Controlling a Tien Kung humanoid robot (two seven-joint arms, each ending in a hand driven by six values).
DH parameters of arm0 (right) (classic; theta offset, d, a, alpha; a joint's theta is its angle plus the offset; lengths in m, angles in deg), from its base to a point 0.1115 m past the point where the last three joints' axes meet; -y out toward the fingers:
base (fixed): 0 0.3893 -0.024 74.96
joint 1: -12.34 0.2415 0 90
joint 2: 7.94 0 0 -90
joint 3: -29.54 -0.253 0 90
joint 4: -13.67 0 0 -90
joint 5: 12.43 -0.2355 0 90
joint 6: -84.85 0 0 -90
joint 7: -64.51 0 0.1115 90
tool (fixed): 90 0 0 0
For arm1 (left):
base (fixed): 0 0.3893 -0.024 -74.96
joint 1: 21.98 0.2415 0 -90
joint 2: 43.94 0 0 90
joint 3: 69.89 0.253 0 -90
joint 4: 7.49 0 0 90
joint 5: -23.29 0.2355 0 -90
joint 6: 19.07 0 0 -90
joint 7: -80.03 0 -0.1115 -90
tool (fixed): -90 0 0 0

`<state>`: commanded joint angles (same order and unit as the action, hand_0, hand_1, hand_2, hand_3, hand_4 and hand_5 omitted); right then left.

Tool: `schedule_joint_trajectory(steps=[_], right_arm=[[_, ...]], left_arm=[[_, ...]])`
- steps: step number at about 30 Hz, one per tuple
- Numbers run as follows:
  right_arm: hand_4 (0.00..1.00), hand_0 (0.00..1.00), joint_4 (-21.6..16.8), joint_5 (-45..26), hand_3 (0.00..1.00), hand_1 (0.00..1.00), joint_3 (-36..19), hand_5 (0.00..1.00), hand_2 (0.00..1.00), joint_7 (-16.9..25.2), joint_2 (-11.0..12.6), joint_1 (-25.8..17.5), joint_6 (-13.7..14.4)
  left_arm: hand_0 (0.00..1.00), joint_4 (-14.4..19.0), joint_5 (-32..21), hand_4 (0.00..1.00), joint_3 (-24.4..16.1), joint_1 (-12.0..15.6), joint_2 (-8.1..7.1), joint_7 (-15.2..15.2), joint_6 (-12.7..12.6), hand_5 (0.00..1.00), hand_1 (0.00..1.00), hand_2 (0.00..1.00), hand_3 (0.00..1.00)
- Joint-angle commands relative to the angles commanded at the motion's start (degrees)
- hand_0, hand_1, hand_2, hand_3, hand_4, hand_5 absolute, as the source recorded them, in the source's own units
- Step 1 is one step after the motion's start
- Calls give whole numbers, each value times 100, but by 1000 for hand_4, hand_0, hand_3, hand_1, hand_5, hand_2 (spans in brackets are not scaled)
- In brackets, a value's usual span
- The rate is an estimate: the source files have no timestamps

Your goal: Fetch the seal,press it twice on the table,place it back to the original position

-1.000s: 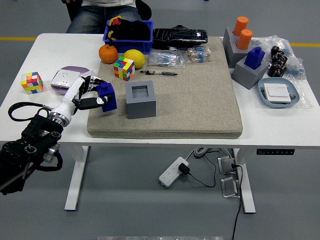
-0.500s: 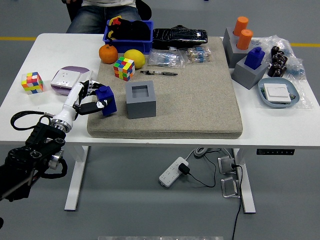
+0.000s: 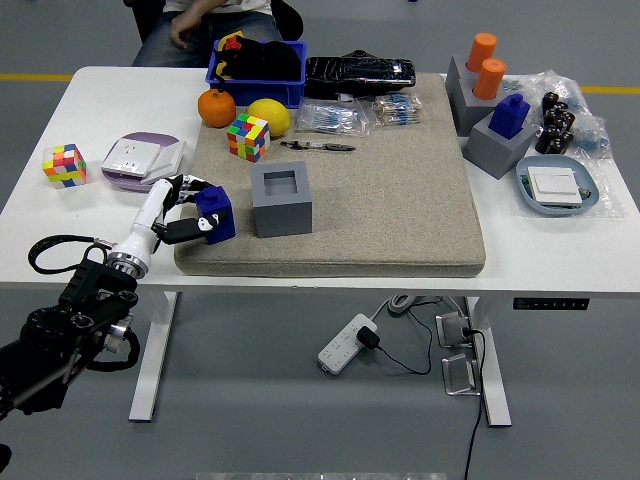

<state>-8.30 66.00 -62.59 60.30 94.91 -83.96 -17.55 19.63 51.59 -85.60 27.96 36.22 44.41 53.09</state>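
A blue seal (image 3: 214, 212), a blocky stamp with a narrower knob on top, is held in the robot's left hand (image 3: 185, 208), whose black-and-white fingers (image 3: 180, 232) are closed on its front and back sides. It sits low over the front left corner of a beige felt mat (image 3: 380, 200), apparently pressed or about to be pressed onto the soft surface, which likely serves as the stamping pad. Just to its right, close but not touching, stands a grey square holder (image 3: 281, 198) with an empty square well on top; this looks like the seal's home, left open for its return. The left arm reaches in from the lower left corner of the head view. The right hand is not visible. On the white counter (image 3: 40, 235), left of the mat, lie a small purple and white box (image 3: 138, 159) and a Rubik's cube (image 3: 64, 165). At the far edge a seated person (image 3: 205, 20) rests one hand on a knee, touching nothing.
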Motion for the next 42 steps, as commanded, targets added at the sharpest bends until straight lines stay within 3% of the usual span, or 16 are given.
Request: schedule_joint_trajectory(steps=[9,29,36,42], right_arm=[[839,861,0,-2,764,794,29,529,764,-5,4,-17,-1],[839,862,-1,-5,764,794,-15,529,765,-3,-12,-26,6],[839,862,-5,-9,763,794,-40,529,765,-5,-24,-27,2],[839,861,-3,-8,763,794,-66,529,764,-6,-26,-33,4]], left_arm=[[664,-77,-76,712,182,51,41,15,-28,2,457,385,492],[663,23,-95,710,68,6,-10,-26,-73,2,455,385,489],[663,248,297,711,-418,-195,-208,68,-89,2,454,384,490],[661,499,607,712,-547,-498,-431,160,-90,2,452,384,487]])
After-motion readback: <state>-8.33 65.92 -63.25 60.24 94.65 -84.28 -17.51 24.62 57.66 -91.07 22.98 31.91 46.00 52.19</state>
